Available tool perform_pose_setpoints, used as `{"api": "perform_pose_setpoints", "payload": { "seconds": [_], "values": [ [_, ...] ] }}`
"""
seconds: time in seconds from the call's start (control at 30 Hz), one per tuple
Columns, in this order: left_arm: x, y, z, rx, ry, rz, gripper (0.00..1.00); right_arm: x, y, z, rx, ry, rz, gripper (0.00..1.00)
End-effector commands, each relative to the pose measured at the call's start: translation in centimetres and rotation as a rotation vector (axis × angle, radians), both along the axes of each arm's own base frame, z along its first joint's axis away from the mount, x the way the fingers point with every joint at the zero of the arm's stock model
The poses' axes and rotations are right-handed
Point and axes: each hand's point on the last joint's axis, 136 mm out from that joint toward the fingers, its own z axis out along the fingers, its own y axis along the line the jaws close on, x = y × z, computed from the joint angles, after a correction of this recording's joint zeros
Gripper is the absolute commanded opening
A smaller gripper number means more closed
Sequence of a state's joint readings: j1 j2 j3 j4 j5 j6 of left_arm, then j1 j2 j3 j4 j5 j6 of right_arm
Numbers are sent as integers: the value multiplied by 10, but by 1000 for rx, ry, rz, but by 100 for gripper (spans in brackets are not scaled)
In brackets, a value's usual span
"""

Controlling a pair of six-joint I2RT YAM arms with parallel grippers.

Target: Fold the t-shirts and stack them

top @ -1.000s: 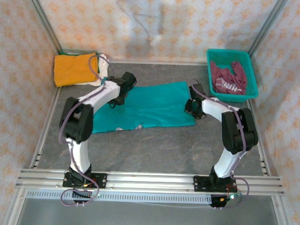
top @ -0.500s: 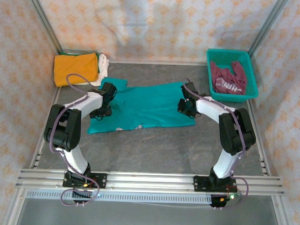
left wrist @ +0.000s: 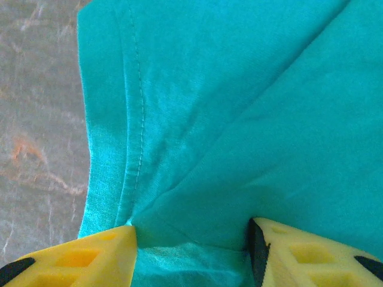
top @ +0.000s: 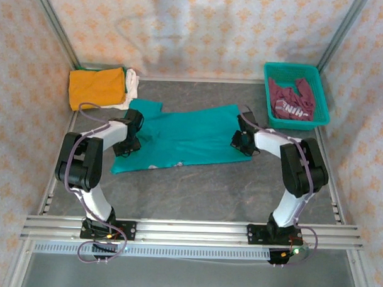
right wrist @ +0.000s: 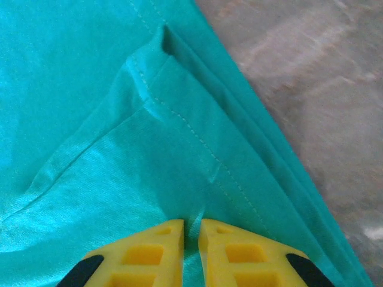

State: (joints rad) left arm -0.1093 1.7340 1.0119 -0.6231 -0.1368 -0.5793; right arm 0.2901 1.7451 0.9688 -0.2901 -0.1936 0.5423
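Here, a soft teal short-sleeved t-shirt (top: 188, 134) lies spread flat across the middle of the grey stone-patterned table (top: 202, 188), one sleeve pointing toward the back left corner. The left gripper (top: 127, 140) rests low on the shirt's left edge. In the left wrist view, its yellow plastic fingers (left wrist: 90, 263) stand wide apart, with a raised crease of the teal t-shirt (left wrist: 239, 119) running down between them, and nothing is pinched. A stitched hem runs along the cloth's left border, beside bare table (left wrist: 36, 119). The right gripper (top: 242, 138) sits on the shirt's right edge. Seen from the right wrist, its two yellow fingers (right wrist: 143, 251) are drawn almost together, leaving only a thin slit, and they nip a small ridge of the teal t-shirt (right wrist: 90, 89) just inside its folded, stitched hem, with table (right wrist: 311, 89) showing beyond that edge. At the back left corner a folded plain orange t-shirt (top: 96, 88) lies on top of a white t-shirt (top: 133, 85), whose edge sticks out on the right side. At the back right, well apart from both grippers, a rigid teal plastic lattice basket (top: 292, 65) holds a crumpled maroon t-shirt with white lettering (top: 292, 103).
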Motion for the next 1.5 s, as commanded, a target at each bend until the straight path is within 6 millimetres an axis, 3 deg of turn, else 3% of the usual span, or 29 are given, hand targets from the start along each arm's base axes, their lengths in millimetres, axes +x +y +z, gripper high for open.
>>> {"api": "perform_pose_setpoints", "payload": {
  "seconds": [0.0,0.17,0.27,0.4,0.53,0.73,0.93,1.03,1.17,1.27,1.47],
  "values": [
    [-29,16,-1,42,55,54,51,-50,-30,-27,-45,124,-115,16],
    [-28,10,3,14,35,15,51,-67,-31,-25,-7,112,-151,14],
    [-15,6,19,-3,-30,-10,51,-59,-21,-13,32,80,-134,17],
    [5,1,58,-16,-136,-62,51,-40,-8,22,37,-21,-91,21],
    [34,-23,81,-83,-226,-187,51,-23,1,50,42,-129,-49,24],
    [51,-74,74,-55,-166,-336,53,-9,10,61,48,-161,-9,29],
    [62,-84,54,-76,-155,-312,56,-3,18,62,61,-168,11,31],
    [71,-89,51,-88,-166,-324,51,0,19,65,63,-181,14,32],
    [83,-98,54,-66,-190,-346,28,1,17,66,54,-185,10,33],
    [93,-108,58,-62,-209,-369,19,2,19,66,62,-190,14,34],
    [113,-142,70,-99,-259,-431,0,2,18,68,61,-194,12,35]
  ]
}}
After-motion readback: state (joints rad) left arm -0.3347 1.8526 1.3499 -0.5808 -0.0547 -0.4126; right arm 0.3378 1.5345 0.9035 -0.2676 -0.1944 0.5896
